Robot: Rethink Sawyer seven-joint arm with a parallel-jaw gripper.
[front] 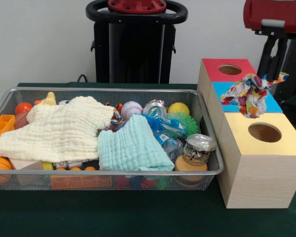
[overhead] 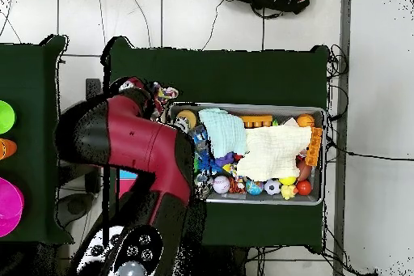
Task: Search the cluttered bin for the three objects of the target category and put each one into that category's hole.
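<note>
My gripper (front: 275, 75) is at the upper right of the front view, shut on a crumpled white cloth with red, blue, yellow and green patches. The bundle hangs high in front of the blue top panel (front: 219, 89) of the middle wooden box and hides its hole. The wire mesh bin (front: 113, 174) stands left of the boxes, full of clutter. In the overhead view the red arm (overhead: 133, 139) covers the boxes, and the bundle (overhead: 166, 92) shows beside the bin's (overhead: 259, 108) left end. No other cloth like it shows clearly in the bin.
A red-topped box (front: 214, 68) stands behind the blue one, a yellow-topped box (front: 281, 144) in front. The bin holds a cream cloth (front: 59, 131), a mint cloth (front: 130, 148), a baseball (front: 131, 109), a spiky green ball (front: 188, 123), a jar (front: 199, 148) and orange balls.
</note>
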